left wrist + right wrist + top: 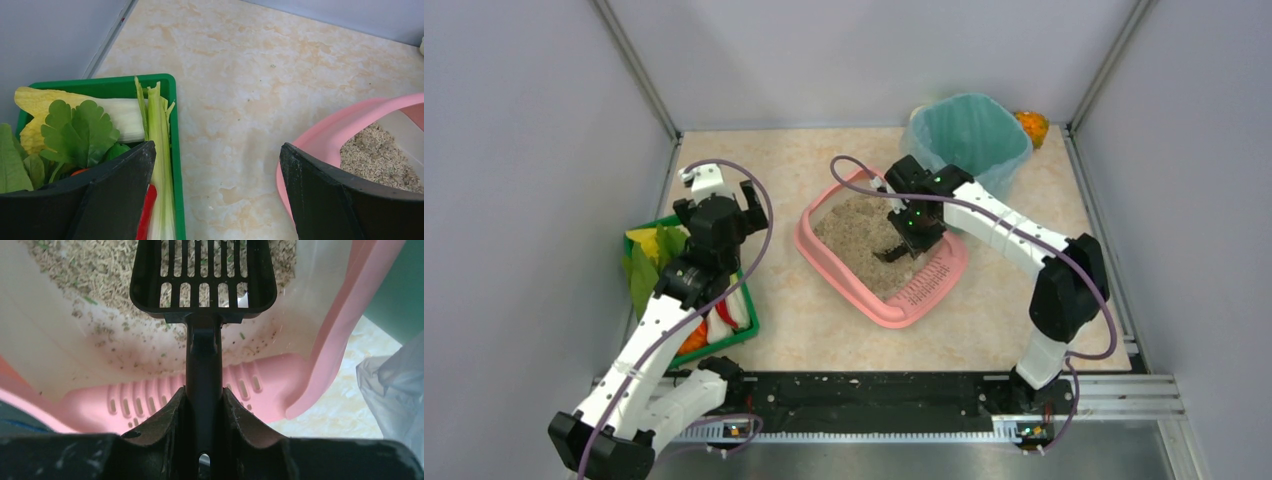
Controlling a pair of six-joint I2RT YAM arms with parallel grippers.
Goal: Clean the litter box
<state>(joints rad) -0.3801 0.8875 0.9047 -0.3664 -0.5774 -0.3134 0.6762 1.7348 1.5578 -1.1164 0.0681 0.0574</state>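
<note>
Right now your right tool [204, 396] is clamped narrow on the handle of a black slotted scoop [202, 275]. The scoop head hangs over the thinly covered end of the litter box [812, 250], just past its slotted ledge [150, 402]. The litter box sits angled in the middle of the surface [824, 340], with the teal-lined bin [969, 135] just behind its far corner and the green tray [172, 125] of vegetables off to its left. Your left tool [216, 150] stands wide with nothing between its fingers, hovering above the gap between green tray and litter box.

As for progress, I'd judge you are in the sifting stage, not past it. Through the slots you see only loose litter [100, 265] and the pale floor of the box; no clump rides on the scoop, as far as the wrist view shows. The litter lies heaped toward the far end. Whether anything has gone into the bin you cannot tell; only its liner shows. By my reckoning, what is left is to work through the heap, lift out any waste, and carry it to the bin without spilling on the surface.
</note>
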